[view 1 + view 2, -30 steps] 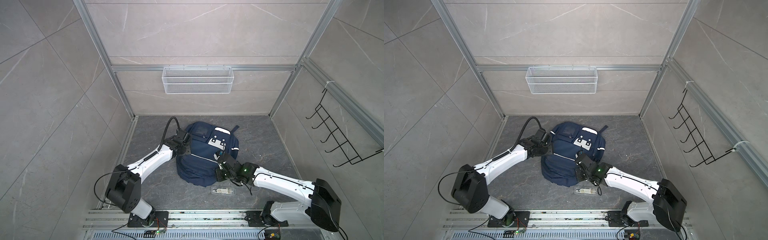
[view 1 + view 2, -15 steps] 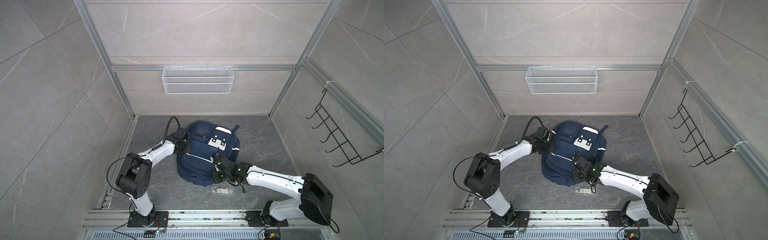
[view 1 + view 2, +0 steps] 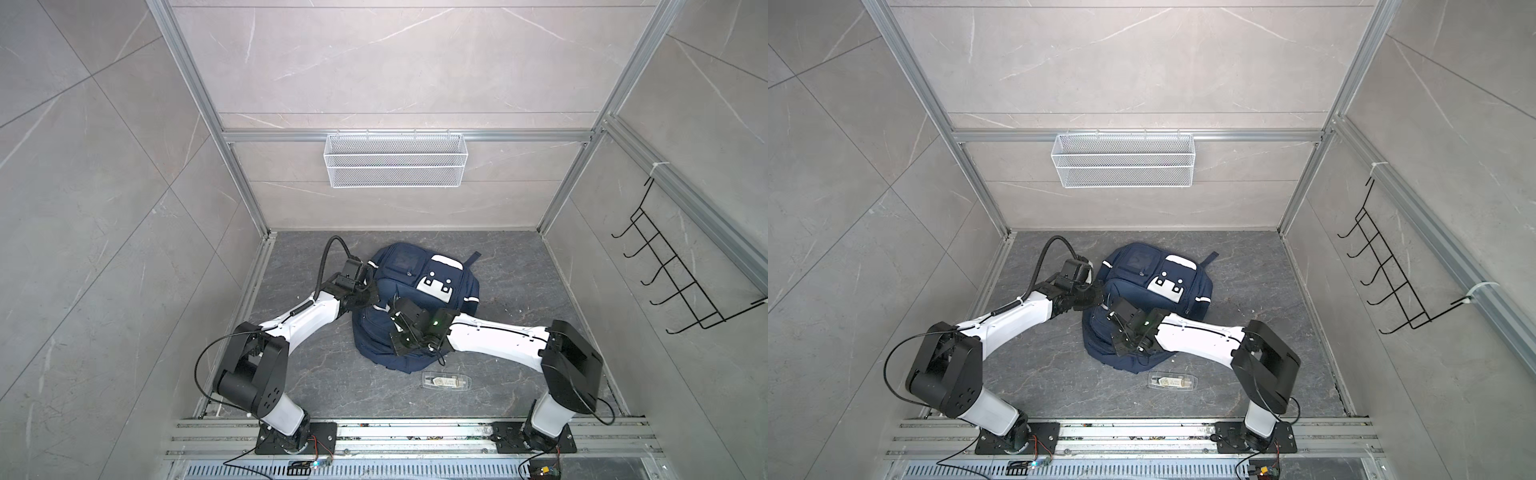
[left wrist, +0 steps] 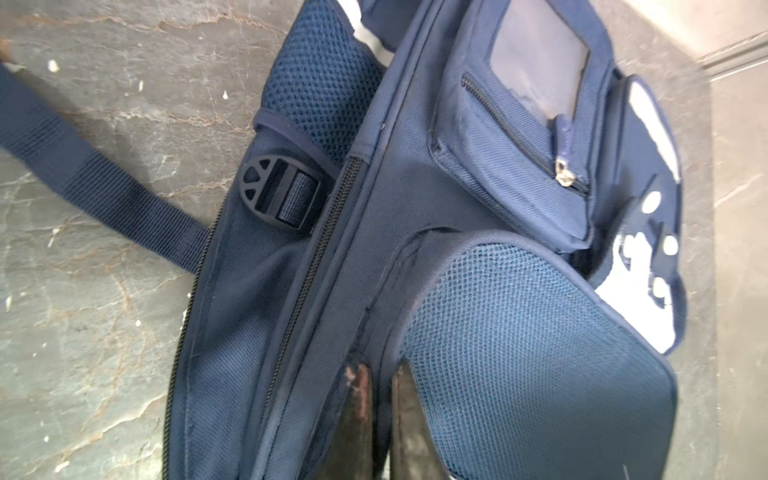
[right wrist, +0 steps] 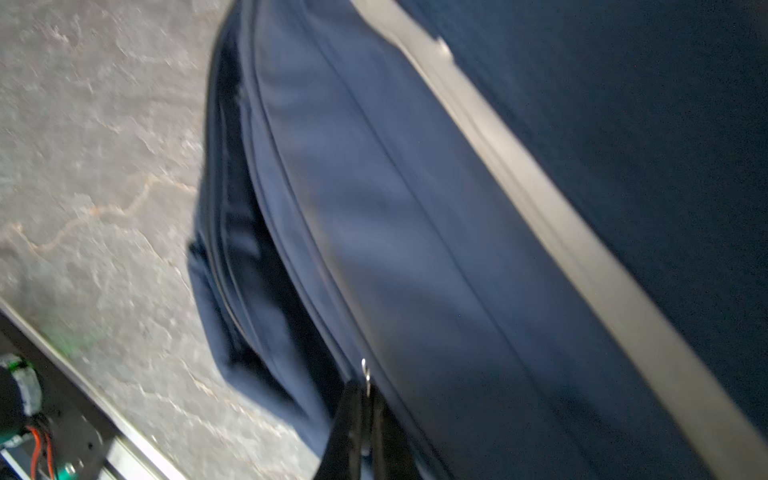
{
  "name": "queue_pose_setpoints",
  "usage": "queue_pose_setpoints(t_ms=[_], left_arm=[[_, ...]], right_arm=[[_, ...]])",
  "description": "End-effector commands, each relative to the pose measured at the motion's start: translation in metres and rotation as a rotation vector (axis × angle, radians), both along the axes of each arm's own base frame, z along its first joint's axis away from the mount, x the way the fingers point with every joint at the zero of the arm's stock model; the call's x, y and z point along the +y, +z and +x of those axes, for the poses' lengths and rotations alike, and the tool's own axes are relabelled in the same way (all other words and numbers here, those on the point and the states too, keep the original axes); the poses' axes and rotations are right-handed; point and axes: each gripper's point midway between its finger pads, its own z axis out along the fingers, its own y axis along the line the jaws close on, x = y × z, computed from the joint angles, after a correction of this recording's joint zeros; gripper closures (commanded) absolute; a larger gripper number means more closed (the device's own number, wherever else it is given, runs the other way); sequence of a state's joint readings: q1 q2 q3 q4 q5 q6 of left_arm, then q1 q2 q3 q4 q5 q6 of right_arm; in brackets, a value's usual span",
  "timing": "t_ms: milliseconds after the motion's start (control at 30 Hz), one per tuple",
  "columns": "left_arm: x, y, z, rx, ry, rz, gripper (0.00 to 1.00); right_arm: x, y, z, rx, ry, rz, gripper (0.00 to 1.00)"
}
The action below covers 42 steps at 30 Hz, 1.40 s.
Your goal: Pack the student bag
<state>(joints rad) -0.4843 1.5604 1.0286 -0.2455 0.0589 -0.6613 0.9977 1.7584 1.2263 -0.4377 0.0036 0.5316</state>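
Now the left end effector point(image 4: 379, 372) pinches fabric on the left of the student bag point(image 3: 399, 264). The right end effector point(image 5: 365, 388) is clamped on its zipper pull point(image 5: 365, 369).

In the right wrist view, seams of the student bag point(image 5: 415, 249) were smeared, and the metal piece point(image 5: 365, 370) pinched at the right gripper point(image 5: 365, 392) could not be identified. Contents of the clear case point(image 3: 446, 380) were too small to read. Fingers of the left gripper point(image 4: 379, 368) were cropped by the edge.
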Motion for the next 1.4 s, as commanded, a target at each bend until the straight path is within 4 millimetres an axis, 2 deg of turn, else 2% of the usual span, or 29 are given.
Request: queue_pose_setpoints(t_ms=[0,100,167,400,500,633,800,1033,1200,1367], left_arm=[[0.013,0.021,-0.005,-0.01,0.076,-0.104,1.0],[0.049,0.016,-0.016,0.005,0.177,-0.139,1.0],[0.065,0.012,-0.026,0.003,0.225,-0.153,1.0],[0.071,0.007,-0.058,-0.019,0.316,-0.362,1.0],[0.064,0.001,-0.065,-0.017,0.331,-0.437,1.0],[0.048,0.004,-0.061,-0.011,0.289,-0.437,1.0],[0.031,0.018,-0.051,-0.035,0.262,-0.451,1.0],[0.01,0.029,-0.045,-0.055,0.232,-0.46,1.0],[0.003,0.025,-0.047,-0.055,0.234,-0.45,1.0],[0.01,0.022,-0.053,-0.06,0.246,-0.429,1.0]], right_arm=[[0.027,0.012,0.012,-0.032,-0.001,0.054,0.94],[0.014,0.012,0.021,-0.051,-0.037,0.039,0.94],[0.003,0.01,0.027,-0.044,-0.06,0.04,0.94],[-0.038,0.014,0.044,-0.062,-0.113,0.024,0.94],[-0.042,0.019,0.043,-0.064,-0.091,0.024,0.94],[-0.04,0.018,0.033,-0.029,-0.054,0.036,0.94],[-0.032,0.016,0.02,0.002,-0.033,0.069,0.94],[0.006,0.016,-0.004,0.017,0.039,0.098,0.94],[0.038,0.016,-0.012,0.019,0.082,0.104,0.94],[0.028,0.023,-0.006,-0.03,0.044,0.096,0.94]])
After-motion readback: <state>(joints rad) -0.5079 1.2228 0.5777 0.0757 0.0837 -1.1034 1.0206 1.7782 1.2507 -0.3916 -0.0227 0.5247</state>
